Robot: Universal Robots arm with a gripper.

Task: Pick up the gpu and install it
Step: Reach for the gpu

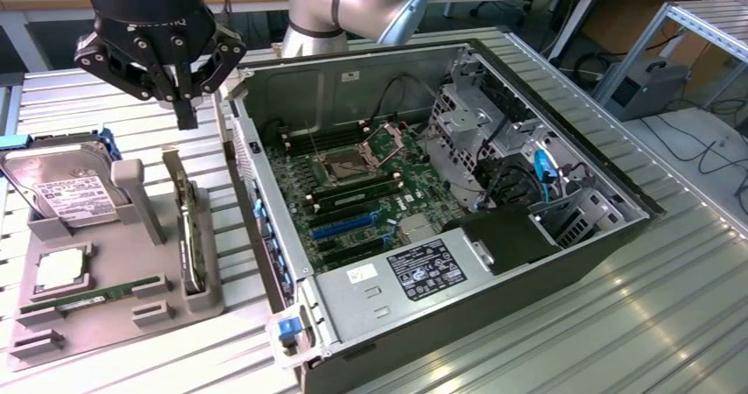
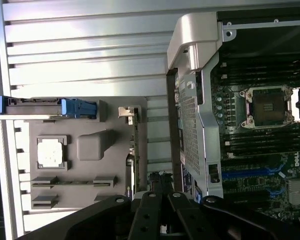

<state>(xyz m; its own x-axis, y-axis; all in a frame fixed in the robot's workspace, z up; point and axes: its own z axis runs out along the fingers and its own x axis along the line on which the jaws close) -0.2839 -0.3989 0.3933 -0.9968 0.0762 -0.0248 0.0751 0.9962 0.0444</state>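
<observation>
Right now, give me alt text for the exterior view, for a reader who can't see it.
A black robot gripper, shut and empty, hangs above the gpu, which stands on edge in a grey holder beside a hard drive. To the exterior view's right lies an open computer case with its motherboard exposed.

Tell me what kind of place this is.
Probably a robotics lab or test workshop for computer assembly. An opened computer case lies on a slatted metal table, a grey fixture beside it holds a hard drive and the gpu, and a robot arm stands behind.
</observation>
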